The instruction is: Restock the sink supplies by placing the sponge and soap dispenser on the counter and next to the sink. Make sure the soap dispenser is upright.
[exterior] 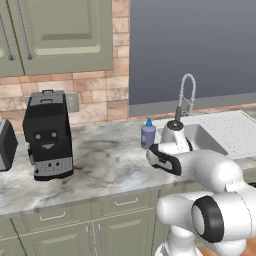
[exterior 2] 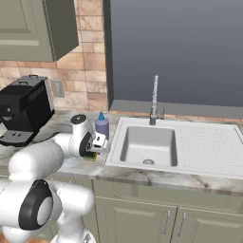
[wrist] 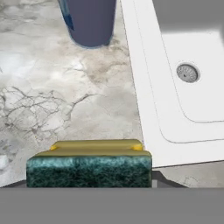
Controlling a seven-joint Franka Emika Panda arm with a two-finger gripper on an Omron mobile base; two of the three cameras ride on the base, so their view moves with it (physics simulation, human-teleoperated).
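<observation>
My gripper [exterior 2: 93, 151] hangs low over the counter [exterior 2: 76, 166], just left of the sink [exterior 2: 147, 144]. Its jaws are closed on the sponge [wrist: 89, 164], which is yellow with a dark green layer and is also seen under the hand [exterior 2: 90, 156]. I cannot tell whether the sponge touches the marble. The soap dispenser [exterior: 148, 133] stands upright on the counter [exterior: 100, 160] just behind the hand, beside the sink's left rim [wrist: 144, 87]. Its lavender-blue body [wrist: 89, 22] sits ahead of the sponge, and its blue pump points up [exterior 2: 101, 124].
A black coffee machine [exterior: 47, 135] stands on the counter to the left [exterior 2: 23, 111]. A dark toaster [exterior: 6, 145] sits at the far left edge. The chrome spring-neck faucet [exterior: 186, 95] rises behind the basin [exterior 2: 154, 99]. Olive cabinets hang above.
</observation>
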